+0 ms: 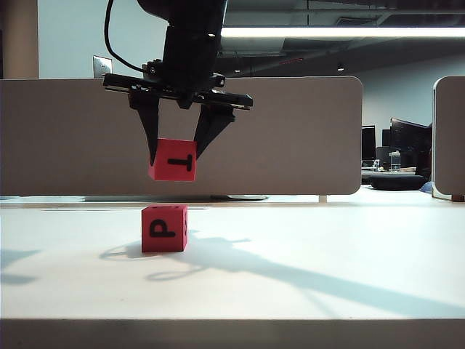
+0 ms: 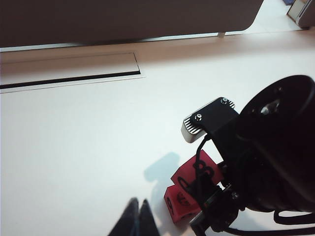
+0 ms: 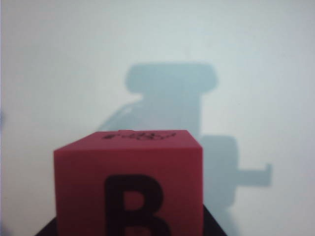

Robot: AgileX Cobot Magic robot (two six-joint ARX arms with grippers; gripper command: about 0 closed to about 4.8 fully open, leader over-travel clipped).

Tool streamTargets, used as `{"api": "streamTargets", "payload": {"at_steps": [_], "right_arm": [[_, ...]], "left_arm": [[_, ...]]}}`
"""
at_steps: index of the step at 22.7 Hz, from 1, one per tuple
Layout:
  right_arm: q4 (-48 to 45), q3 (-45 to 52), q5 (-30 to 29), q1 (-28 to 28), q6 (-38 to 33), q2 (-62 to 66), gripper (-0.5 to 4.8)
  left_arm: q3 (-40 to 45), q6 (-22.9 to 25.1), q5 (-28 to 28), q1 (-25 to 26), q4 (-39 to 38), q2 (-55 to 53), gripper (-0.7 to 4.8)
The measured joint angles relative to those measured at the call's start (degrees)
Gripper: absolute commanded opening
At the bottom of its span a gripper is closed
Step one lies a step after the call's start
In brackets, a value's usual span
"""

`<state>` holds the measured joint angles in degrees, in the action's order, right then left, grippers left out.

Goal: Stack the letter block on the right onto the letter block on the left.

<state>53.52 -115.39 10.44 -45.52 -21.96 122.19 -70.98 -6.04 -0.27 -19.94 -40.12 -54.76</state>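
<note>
While right gripper (image 1: 174, 156) jaws clamp T block (image 1: 173, 160) above P block (image 1: 164, 228), left gripper (image 2: 133, 219) jaws closed.

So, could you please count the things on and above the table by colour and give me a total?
Red letter blocks: 2, the held block in the right end effector and the block on the table.
Black end effectors: 2, the right one above the table block and the left end effector, seen only in the left wrist view.
Total: 4
</note>
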Motion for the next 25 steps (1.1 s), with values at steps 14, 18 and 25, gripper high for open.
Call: {"api": "streamTargets", "payload": {"at_steps": [14, 18, 25], "right_arm": [[1.49, -0.02, -4.35, 0.22, -1.55, 3.8, 4.79], [1.4, -0.04, -4.74, 0.22, -1.64, 3.82, 4.79], [6.21, -8.07, -7.65, 0.35, 2.64, 2.73, 4.79]], "left_arm": [[0.0, 0.0, 0.0, 0.0, -0.46, 0.66, -0.06], [0.0, 0.0, 0.0, 0.0, -0.48, 0.66, -0.06], [0.0, 0.04, -1.6, 0.0, -0.46, 0.66, -0.05]]}}
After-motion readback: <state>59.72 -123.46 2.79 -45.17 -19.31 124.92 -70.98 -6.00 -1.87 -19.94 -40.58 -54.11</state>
